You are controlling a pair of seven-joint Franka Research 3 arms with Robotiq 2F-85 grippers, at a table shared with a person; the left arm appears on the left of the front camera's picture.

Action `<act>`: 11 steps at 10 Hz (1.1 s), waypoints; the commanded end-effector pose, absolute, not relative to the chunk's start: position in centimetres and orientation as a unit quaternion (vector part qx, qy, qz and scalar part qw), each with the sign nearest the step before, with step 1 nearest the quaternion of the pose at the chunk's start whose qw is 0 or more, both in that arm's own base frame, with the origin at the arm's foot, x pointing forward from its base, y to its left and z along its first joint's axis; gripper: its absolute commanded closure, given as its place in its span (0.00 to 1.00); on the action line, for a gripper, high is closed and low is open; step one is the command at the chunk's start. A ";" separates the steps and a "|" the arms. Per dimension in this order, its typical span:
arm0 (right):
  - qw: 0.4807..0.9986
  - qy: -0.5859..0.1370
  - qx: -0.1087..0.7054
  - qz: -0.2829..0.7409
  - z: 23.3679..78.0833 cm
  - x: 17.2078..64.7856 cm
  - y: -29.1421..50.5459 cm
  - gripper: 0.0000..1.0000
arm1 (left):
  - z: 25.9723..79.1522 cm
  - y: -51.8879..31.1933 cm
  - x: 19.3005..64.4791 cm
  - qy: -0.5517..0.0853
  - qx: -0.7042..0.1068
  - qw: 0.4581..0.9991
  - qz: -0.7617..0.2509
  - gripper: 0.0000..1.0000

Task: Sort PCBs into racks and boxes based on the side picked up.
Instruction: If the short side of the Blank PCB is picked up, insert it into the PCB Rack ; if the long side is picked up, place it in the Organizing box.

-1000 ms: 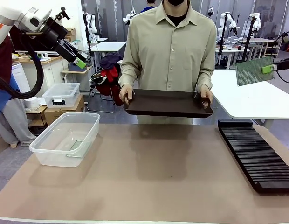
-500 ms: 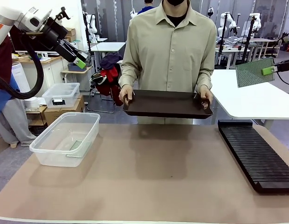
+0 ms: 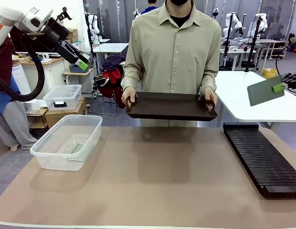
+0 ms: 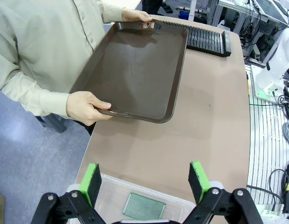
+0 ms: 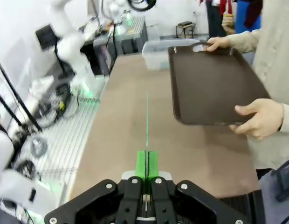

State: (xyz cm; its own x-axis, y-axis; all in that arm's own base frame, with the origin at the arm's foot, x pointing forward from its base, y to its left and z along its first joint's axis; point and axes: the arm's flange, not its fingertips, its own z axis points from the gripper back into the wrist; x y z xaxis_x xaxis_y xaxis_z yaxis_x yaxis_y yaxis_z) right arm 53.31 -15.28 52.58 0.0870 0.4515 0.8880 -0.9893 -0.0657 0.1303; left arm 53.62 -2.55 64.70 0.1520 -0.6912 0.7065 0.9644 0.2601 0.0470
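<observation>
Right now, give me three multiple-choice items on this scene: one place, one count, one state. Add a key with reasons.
1. Where does the rack lie?
A) flat on the table, on the robot's right side
B) on a chair
C) on the floor

2. How many PCBs lie in the tub?
A) none
B) one
C) three

3. The right gripper is:
A) open
B) shut on a PCB
C) shut on nothing

Key:
1 A, the rack rests flat on the table's right part.
2 B, a single green board lies on the tub's floor.
3 B, the gripper clamps one edge of a board held in the air above the rack's far end.
</observation>
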 end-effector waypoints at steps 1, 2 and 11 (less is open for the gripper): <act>0.586 -0.330 0.380 0.635 51.2 54.2 -17.1 0.98 | 64.6 -2.6 53.6 -0.317 -0.215 0.728 -0.568 0.00; 0.584 -0.321 0.374 0.645 50.1 54.7 -18.1 0.98 | 64.6 -2.6 53.6 -0.317 -0.215 0.728 -0.568 0.00; 0.603 -0.341 0.291 0.660 45.0 56.9 -20.5 0.98 | 64.6 -2.6 53.6 -0.317 -0.215 0.728 -0.568 0.00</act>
State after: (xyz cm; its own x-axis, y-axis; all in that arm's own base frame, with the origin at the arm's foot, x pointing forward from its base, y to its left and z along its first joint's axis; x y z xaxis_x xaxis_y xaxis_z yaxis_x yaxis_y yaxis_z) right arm 56.89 -20.48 44.78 -0.0943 0.5949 0.7982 -0.9953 -0.0376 -0.0895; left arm 53.63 -2.55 64.70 0.1520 -0.6912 0.7065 0.9645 0.2601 0.0470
